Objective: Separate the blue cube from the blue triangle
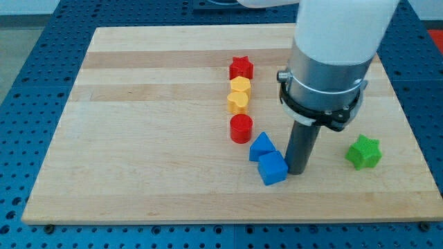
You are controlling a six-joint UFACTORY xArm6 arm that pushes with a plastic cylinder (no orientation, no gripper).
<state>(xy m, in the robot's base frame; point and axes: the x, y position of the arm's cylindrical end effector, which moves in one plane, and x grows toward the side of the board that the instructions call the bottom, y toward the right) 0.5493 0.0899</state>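
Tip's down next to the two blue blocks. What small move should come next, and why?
Probably a short push toward the view's bottom left. My tip sits right beside the blue cube, on its right, while the blue triangle touches the cube's upper-left side. Pushing that way should slide the cube off the triangle rather than into it.

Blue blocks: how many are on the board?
2: the blue triangle below the red cylinder, and the blue cube touching it, beside my tip. The arm may hide others.
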